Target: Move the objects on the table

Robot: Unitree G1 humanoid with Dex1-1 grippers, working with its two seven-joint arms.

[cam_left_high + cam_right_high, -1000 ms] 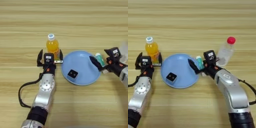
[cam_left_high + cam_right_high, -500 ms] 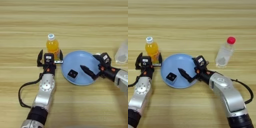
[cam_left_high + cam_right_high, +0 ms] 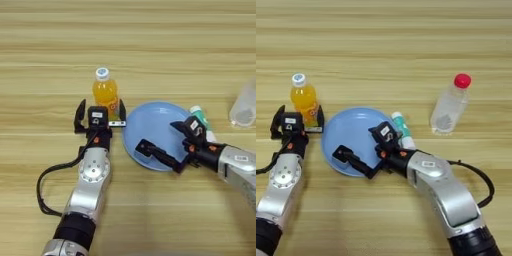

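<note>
Wooden planks of the table (image 3: 150, 45) fill my whole view, grain running left to right. I see my left gripper (image 3: 100, 111) with fingers spread, just near the orange-drink bottle (image 3: 106, 95). My right gripper (image 3: 368, 151) is spread wide over the blue plate (image 3: 351, 130), beside the small block (image 3: 342, 153). Right of the plate lies the green-and-white tube (image 3: 402, 134). Far right stands a clear bottle (image 3: 450, 105).

Light-brown wooden table (image 3: 150, 30) fills view; long horizontal plank grain lines; even, soft light.
</note>
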